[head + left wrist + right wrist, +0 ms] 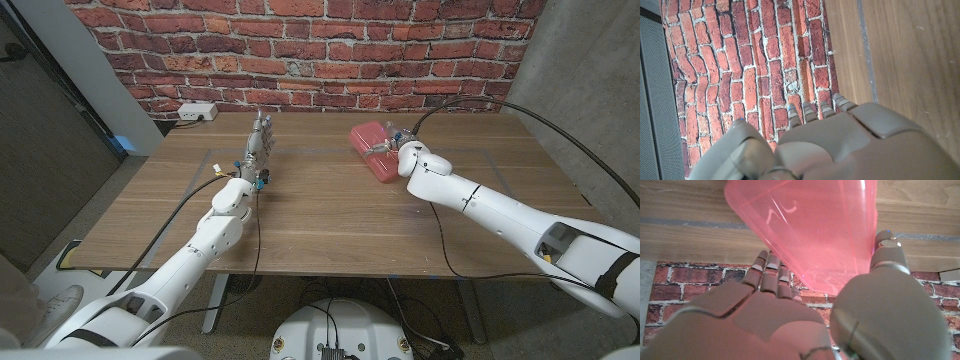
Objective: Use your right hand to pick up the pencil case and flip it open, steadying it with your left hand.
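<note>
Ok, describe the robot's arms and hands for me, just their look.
Both arms have smooth white rounded shells with dark bands near the shoulders. Black cables run loosely along each arm. The left hand and right hand are grey-beige and jointed, with segmented fingers; metal parts and small fittings show at the left wrist.

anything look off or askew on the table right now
Nothing looks spilled or damaged. The translucent pink plastic pencil case sits at an angle to the wooden table's edges, with the right hand at it; whether the hand grips it cannot be told. The left hand stands apart, holding nothing.
</note>
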Robot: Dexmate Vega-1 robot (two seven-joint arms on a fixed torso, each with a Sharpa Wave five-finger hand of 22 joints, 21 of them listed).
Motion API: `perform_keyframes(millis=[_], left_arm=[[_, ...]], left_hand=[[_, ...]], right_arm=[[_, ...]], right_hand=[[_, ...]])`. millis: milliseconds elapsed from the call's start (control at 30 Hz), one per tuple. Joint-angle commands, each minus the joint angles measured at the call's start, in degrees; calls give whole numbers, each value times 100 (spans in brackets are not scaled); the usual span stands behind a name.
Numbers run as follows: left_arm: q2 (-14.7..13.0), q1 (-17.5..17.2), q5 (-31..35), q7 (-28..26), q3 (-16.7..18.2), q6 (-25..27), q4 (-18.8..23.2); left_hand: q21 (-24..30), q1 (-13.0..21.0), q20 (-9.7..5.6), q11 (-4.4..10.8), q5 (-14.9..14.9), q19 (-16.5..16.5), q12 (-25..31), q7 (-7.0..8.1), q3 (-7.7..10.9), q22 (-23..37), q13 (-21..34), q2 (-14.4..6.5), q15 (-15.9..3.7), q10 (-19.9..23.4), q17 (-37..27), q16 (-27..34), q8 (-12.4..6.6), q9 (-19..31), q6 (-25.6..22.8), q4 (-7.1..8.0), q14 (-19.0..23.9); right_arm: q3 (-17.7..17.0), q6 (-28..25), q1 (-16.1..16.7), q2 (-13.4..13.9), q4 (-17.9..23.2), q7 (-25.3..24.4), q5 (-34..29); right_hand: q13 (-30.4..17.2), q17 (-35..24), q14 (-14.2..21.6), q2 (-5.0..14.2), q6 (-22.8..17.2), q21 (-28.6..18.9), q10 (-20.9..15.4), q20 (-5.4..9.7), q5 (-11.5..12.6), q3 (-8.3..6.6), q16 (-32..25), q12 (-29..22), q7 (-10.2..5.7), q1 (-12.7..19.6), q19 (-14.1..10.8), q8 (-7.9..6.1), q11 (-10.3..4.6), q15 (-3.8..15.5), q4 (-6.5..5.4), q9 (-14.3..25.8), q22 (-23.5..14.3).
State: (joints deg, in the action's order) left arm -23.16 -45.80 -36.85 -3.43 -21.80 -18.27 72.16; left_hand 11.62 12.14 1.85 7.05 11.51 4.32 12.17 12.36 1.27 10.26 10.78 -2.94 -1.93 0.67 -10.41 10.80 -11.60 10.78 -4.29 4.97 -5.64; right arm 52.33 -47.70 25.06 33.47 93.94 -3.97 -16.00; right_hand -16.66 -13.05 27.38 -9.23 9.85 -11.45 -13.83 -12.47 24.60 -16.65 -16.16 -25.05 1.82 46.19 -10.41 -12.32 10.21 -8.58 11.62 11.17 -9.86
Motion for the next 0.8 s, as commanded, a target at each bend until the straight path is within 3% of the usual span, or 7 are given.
perform_keyframes(millis=[33, 367, 600, 800], left_arm=[[53, 89, -5, 123, -58, -8, -99], [58, 91, 24, 130, -97, 13, -54], [87, 142, 25, 382, -171, -94, -178], [156, 168, -25, 462, -205, -89, -161]], left_hand=[[-15, 14, -18, 10, 46, -22, 1, 19, -27, 11, 21, 53, -365, -19, -13, -4, 22, 8, -32, 27, -5], [-15, 9, -18, -5, 48, -22, -3, 19, -44, 11, 21, 59, -366, -24, -13, -5, 21, 9, -44, 30, -6], [-18, 53, 13, 14, 46, -21, -11, 20, -44, 8, 21, 70, -355, -41, -8, -13, 30, 9, -21, 3, -19], [-20, 131, 78, -61, 42, -22, -25, 19, -45, 5, 21, 105, -335, -80, -3, -9, 39, 11, 16, -52, -6]], right_arm=[[-720, 440, 298, 421, 720, -61, 573], [-1248, 1112, 539, 769, 1213, 126, 1158], [-1475, 1591, 565, 942, 1299, 306, 1442], [-1618, 1852, 612, 1010, 1310, 348, 1606]], right_hand=[[-28, -26, 1174, 1425, 413, 8, -1116, 6, 71, -298, -14, -88, -70, 1362, -56, -41, -1111, 1769, -218, 3, -11], [-58, -85, 1273, 1442, 383, -11, -1164, 24, 145, -335, -66, -136, -83, 1422, -148, -30, -1165, 1826, -211, 1, -11], [-74, -136, 1245, 1448, 411, 5, -1127, 22, 176, -327, -79, -137, -74, 1433, -136, -8, -1161, 1821, -221, 1, -11], [-83, -147, 1249, 1443, 402, 10, -1126, 25, 202, -336, -78, -145, -74, 1441, -137, -6, -1160, 1835, -222, 0, -11]])
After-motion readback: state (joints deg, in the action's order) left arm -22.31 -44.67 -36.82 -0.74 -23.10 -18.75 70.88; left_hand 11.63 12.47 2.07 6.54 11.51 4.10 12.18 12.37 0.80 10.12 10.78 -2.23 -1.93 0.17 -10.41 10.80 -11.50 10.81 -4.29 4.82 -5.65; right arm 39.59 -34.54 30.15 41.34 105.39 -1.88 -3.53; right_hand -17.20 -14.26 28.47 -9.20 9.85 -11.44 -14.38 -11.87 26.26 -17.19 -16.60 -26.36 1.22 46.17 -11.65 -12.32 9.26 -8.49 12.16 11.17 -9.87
